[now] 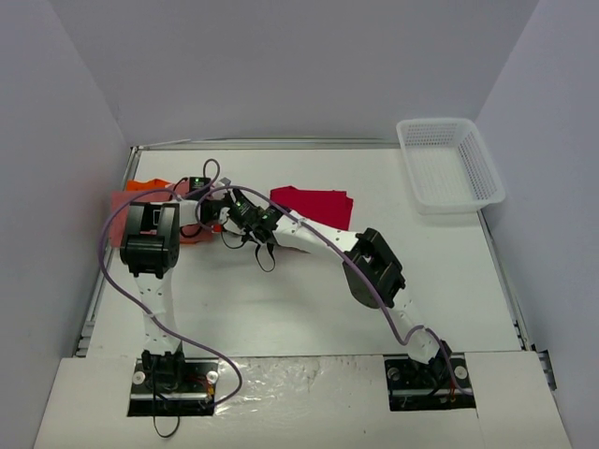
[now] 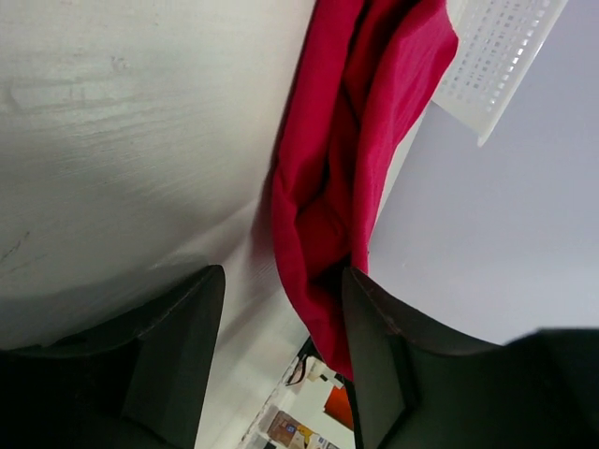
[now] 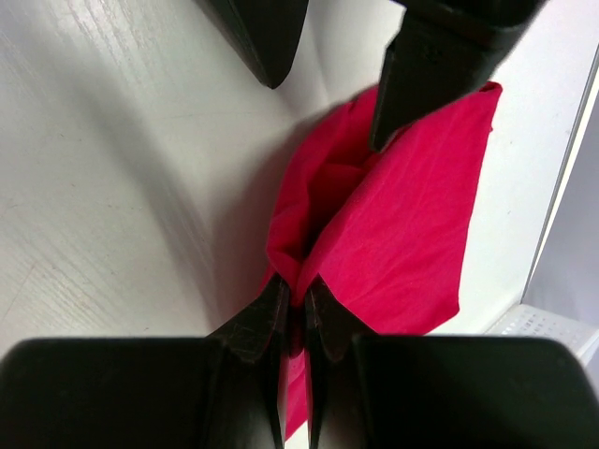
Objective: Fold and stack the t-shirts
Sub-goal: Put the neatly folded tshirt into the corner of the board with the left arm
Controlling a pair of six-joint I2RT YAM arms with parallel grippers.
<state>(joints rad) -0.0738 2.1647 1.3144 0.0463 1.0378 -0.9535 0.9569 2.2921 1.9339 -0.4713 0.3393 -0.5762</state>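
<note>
The red t-shirt was found lying bunched on the counter, off to the left of the white mesh basket and a little nearer the arms than it. The shirt's edge farthest from the basket was pinched by the right fingers, which were clenched on a ridge of cloth with no gap seen between them. The left fingers were spread wide and empty, with one set just beside that same edge and the other over bare counter.

Well apart from the basket, at the opposite side of the counter, the salmon pink t-shirt and the orange t-shirt were seen. Both were partly hidden by the left arm, and whether they were folded could not be told.

The step in hand was judged to be the folding of the red shirt, with only one side gripped. Next, a second hold by the left fingers would be called for, so the cloth could be lifted evenly and laid flat rather than dragged into a heap.
</note>
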